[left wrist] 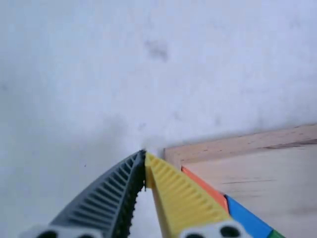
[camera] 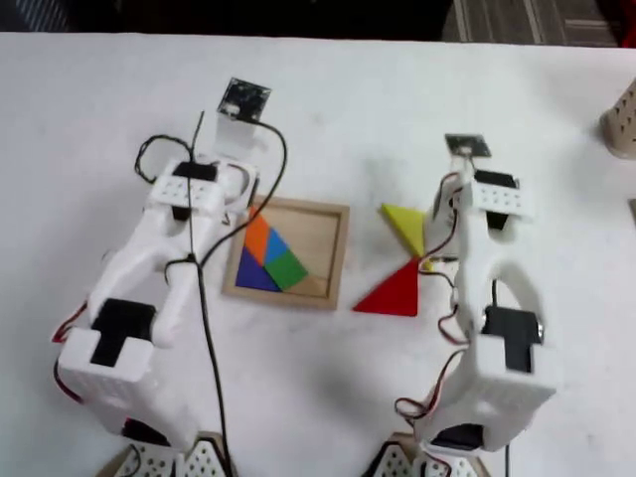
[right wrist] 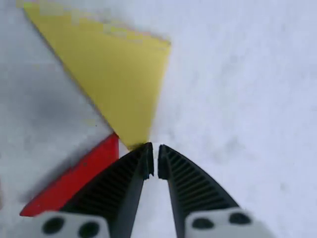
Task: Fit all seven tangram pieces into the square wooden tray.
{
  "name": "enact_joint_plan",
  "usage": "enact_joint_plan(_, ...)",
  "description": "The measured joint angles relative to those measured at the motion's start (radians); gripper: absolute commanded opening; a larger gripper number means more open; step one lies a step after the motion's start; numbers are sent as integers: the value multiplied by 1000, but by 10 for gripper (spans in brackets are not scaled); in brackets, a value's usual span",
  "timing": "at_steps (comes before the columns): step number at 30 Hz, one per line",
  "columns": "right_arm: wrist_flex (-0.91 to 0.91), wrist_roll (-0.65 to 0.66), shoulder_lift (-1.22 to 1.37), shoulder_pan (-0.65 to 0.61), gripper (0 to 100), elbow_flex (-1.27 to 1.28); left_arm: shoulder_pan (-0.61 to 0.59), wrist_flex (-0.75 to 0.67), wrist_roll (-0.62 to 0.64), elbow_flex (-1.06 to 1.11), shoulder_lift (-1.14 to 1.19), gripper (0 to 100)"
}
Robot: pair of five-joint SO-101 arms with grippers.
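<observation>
Placement is judged partway: the right pincer (right wrist: 153, 161), pressed together like the left pincer (left wrist: 144, 158), must be spread for the yellow triangle (right wrist: 114, 74) just ahead.

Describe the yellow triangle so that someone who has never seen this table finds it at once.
Start at the square wooden tray in the middle of the white table. Beside it, on the side of the right arm, two loose triangles lie nearly tip to tip. Take the yellow triangle, farther from the arm bases; its neighbour is the red triangle.
</observation>
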Motion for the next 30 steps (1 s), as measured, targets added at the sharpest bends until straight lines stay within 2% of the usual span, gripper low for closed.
enact_joint_plan(5, -2, 2, -3, -86, 228, -29, 0, 0, 0, 0, 0, 24)
enact_joint_plan(11, 25, 80, 181, -195, 241, -192, 0, -17, 0, 0, 0, 24)
enact_joint_plan(20, 201, 249, 413, -178, 305, -531, 0, -23, 0, 0, 0, 24)
enact_joint_plan(30, 236, 350, 430, -161, 305, -634, 0, -23, 0, 0, 0, 24)
